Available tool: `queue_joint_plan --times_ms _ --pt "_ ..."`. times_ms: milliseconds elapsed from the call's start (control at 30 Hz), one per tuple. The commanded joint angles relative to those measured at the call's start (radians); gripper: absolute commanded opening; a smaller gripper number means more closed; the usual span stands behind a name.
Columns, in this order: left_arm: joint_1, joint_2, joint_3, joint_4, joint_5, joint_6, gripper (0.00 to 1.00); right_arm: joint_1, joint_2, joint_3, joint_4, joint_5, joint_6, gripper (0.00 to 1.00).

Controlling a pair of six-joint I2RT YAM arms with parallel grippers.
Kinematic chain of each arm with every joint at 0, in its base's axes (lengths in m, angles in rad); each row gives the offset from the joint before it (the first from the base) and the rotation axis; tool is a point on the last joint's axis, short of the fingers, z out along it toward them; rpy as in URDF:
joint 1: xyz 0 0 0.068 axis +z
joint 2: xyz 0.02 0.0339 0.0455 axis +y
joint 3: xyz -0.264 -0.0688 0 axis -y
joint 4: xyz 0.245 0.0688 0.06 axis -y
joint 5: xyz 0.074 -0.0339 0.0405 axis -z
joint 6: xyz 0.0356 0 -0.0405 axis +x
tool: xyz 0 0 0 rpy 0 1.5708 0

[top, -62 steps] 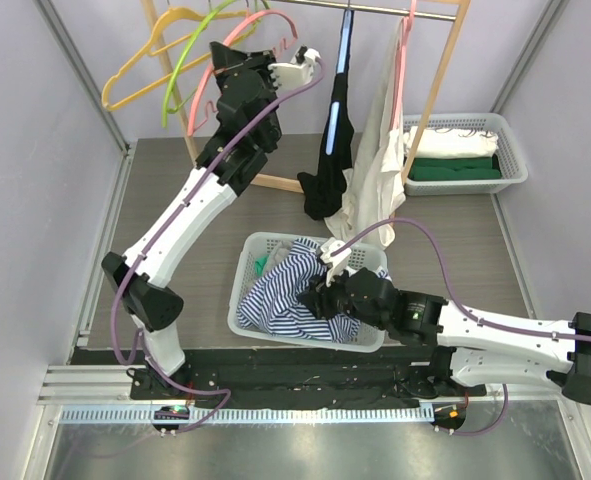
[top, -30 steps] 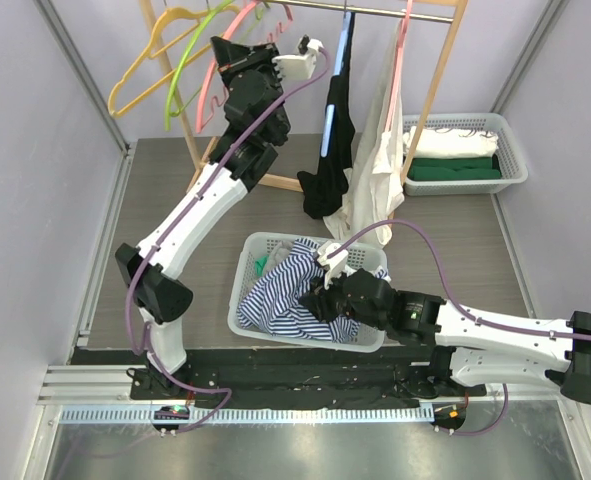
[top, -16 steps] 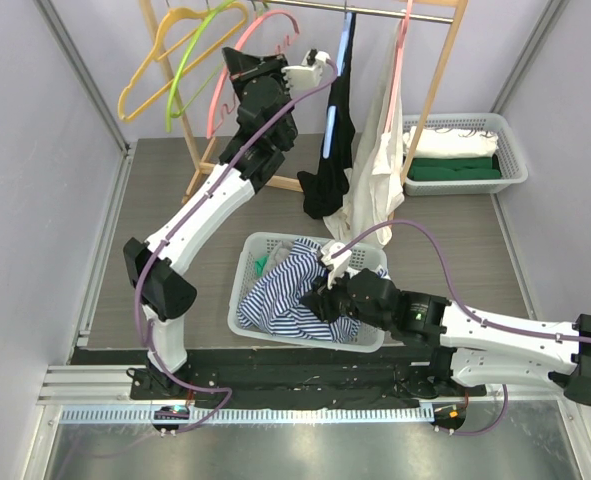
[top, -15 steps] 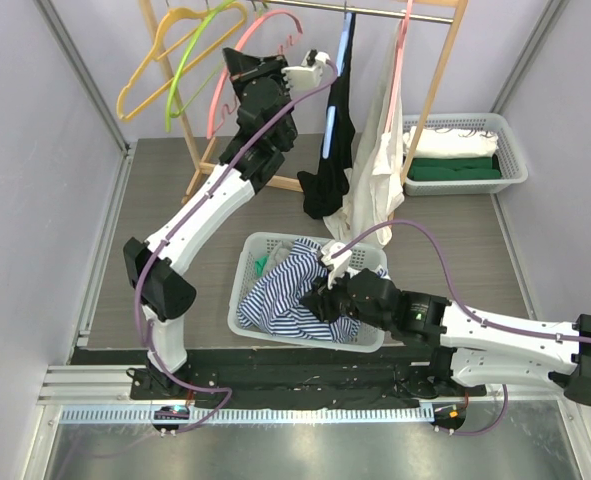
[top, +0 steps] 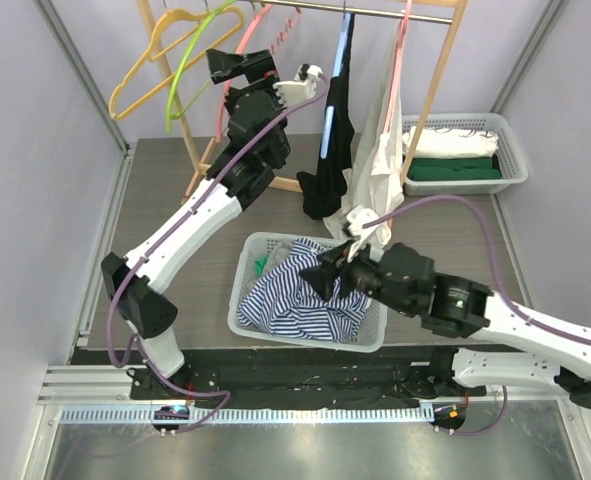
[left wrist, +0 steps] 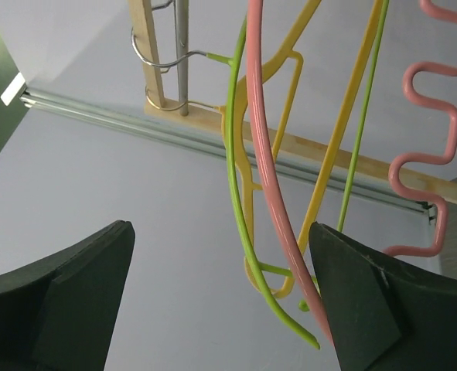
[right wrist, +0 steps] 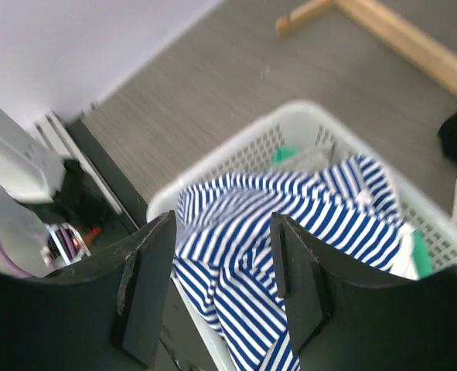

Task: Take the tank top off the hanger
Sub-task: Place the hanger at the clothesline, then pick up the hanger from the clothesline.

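Left gripper [top: 241, 62]: jaws spread wide, gripping nothing. In the wrist view we see a bare pink hanger [left wrist: 268, 166] running down between the fingers, close to the finger on the right of that view; we cannot tell whether it touches. A green hanger [left wrist: 234, 178] and a yellow hanger [left wrist: 344, 131] hang just beyond the fingertips, with the metal rail [left wrist: 183, 54] above them.

Right gripper [right wrist: 224, 255]: jaws parted, with nothing between them. We note the striped tank top [right wrist: 290, 209] directly beneath its fingers, off any hanger and heaped in the white laundry basket [top: 243, 275]. A scrap of green fabric [right wrist: 281, 154] shows at the far edge of the stripes. The gripper is apart from the cloth.
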Motion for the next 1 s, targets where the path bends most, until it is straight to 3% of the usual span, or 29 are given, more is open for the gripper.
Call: queue_joint_plan --times_ms 0,67,233,400,533,700,800,833,967 --pt "-0.067 -0.120 0.033 -0.130 -0.028 -0.167 1.00 0.006 -0.073 0.151 -0.055 0.116 -0.050 0.60" --pt "-0.093 -0.152 0.030 -0.175 -0.025 -0.224 0.99 0.004 -0.119 0.216 -0.078 0.189 -0.050 0.58" --pt "-0.161 -0.255 0.016 -0.376 0.004 -0.403 1.00 0.006 -0.251 0.265 -0.111 0.591 -0.026 0.44" --pt "-0.164 -0.287 0.139 -0.751 0.121 -0.722 1.00 0.006 -0.258 0.268 -0.135 0.907 -0.138 0.45" --pt "-0.168 -0.283 0.165 -0.878 0.205 -0.872 1.00 0.003 -0.160 0.308 -0.124 1.060 -0.255 0.51" --pt "-0.168 -0.275 0.205 -0.959 0.293 -0.976 1.00 -0.146 0.036 0.363 -0.108 0.992 -0.352 0.59" --pt "-0.168 -0.290 0.266 -1.043 0.366 -1.050 1.00 -0.385 0.060 0.375 -0.106 0.778 -0.263 0.62" --pt "-0.167 -0.304 0.266 -1.057 0.382 -1.059 1.00 -0.521 0.057 0.378 -0.108 0.703 -0.237 0.62" --pt "-0.167 -0.365 0.210 -1.105 0.449 -1.077 1.00 -0.760 0.101 0.377 -0.103 0.425 -0.151 0.62"
